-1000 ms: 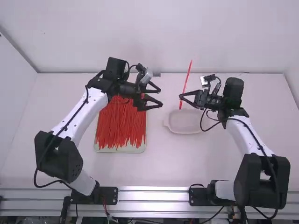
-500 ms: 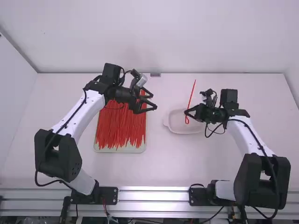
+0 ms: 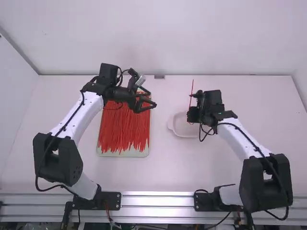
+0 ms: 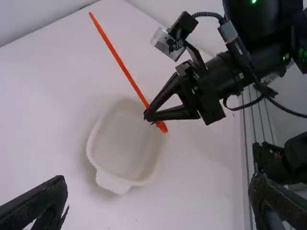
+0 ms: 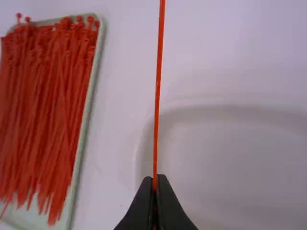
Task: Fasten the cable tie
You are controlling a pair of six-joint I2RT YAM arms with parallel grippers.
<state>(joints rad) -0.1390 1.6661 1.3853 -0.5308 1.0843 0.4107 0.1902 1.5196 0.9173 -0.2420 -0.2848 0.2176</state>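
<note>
High view: 2 arms reach over 1 white tabletop [image 3: 268, 103], the left above the tray, the right above the dish.
Left claw [image 3: 147, 107]: wide open and holding nothing, hanging over the far end of the tray; its 2 black fingers [image 4: 36, 206] stand well apart in the left wrist view.
Right claw [image 5: 155, 184]: closed tight on 1 tie, above the dish.
Held tie: 1 red plastic cable tie [image 5: 157, 96] with a small loop at its lower end, pinched near 1 end, with the long part sticking out past the dish rim.
Dish: 1 shallow white plastic dish [image 3: 178, 128] near the middle of the tabletop.
Tray: 1 pale flat tray [image 3: 123, 154], left of the dish.
Loose ties: a dense bundle of red cable ties [image 3: 123, 127] on the tray, too many to count.
</note>
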